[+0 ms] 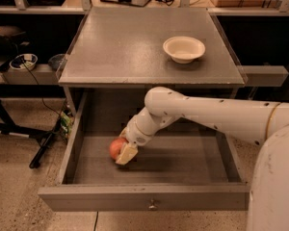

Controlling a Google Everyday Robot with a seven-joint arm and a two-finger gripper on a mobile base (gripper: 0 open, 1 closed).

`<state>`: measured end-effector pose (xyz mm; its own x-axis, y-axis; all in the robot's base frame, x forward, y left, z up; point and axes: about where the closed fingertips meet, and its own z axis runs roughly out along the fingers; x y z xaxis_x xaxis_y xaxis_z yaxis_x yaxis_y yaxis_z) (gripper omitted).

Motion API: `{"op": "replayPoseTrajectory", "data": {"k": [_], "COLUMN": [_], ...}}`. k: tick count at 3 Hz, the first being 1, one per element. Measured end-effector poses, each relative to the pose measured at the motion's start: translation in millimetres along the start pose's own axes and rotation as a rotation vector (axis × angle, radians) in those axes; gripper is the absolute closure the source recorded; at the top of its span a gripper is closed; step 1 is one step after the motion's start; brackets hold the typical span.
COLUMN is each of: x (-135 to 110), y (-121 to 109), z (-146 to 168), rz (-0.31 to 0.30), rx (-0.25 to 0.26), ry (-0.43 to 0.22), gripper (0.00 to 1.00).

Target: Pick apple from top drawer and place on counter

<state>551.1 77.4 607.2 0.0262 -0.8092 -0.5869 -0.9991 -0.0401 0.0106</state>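
The apple (116, 148), red-orange and small, is in the left part of the open top drawer (144, 196), just above its floor. My gripper (121, 151) reaches down into the drawer from the right and is shut on the apple. One pale finger (127, 153) shows on the apple's right side; the other finger is hidden behind it. The white arm (207, 112) crosses over the drawer's right half. The grey counter (125, 47) lies above the drawer, behind the arm.
A white bowl (184, 48) stands on the counter at the back right. The drawer's front panel has a small metal knob (152, 206). Dark shelves, cables and a stand leg (43, 146) are to the left, over the speckled floor.
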Motion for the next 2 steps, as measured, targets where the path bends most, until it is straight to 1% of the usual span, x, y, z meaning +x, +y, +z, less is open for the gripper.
{"op": "replayPoseTrajectory", "data": {"k": [1,2], "x": [0.0,-2.6], "y": [0.0,1.1], "z": [0.0,0.9], "rz": [0.000,-0.011], "rx": [0.000,-0.013], "ry": [0.000,-0.009], "gripper": [1.00,1.00]}}
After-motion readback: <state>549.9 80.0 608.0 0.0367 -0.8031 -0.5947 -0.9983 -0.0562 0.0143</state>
